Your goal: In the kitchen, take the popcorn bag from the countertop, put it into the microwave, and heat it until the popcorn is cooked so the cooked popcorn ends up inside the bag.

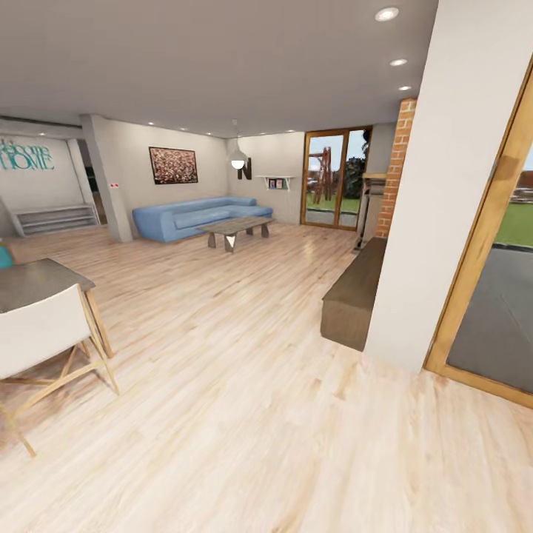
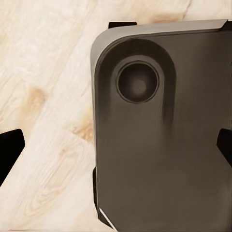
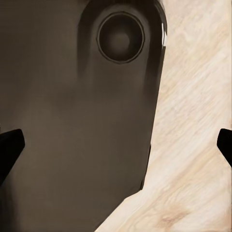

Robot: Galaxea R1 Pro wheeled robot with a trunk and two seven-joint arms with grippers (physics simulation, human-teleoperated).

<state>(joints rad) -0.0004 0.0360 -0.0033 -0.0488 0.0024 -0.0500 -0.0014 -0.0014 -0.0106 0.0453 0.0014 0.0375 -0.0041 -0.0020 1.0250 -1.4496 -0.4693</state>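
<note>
Floorboards [image 1: 244, 385] of pale wood were seen across the head view, running back through a living room. A blue sofa [image 1: 196, 216] was set against the far wall, with a low coffee table [image 1: 235, 228] just in front of it and a framed picture [image 1: 173, 165] hung above. A pendant lamp [image 1: 237, 159] was hung near the far corner, beside glazed doors [image 1: 334, 178] in a wooden frame. A brick pillar [image 1: 395, 166] was seen to the right of those doors, and a dark bench [image 1: 357, 292] lay along a white wall [image 1: 444, 185]. At the left edge a grey tabletop [image 1: 37, 283] and a white chair [image 1: 41, 333] were seen.

No popcorn bag, microwave or countertop could be found in any view, so their places could not be told.

In the left wrist view the left end effector [image 2: 116, 145] was seen with its black fingertips [image 2: 9, 145] spread wide, nothing between them, above a dark grey robot base [image 2: 164, 145] and the floor. In the right wrist view the right end effector [image 3: 116, 147] was likewise held wide apart and empty over the same dark body.
</note>
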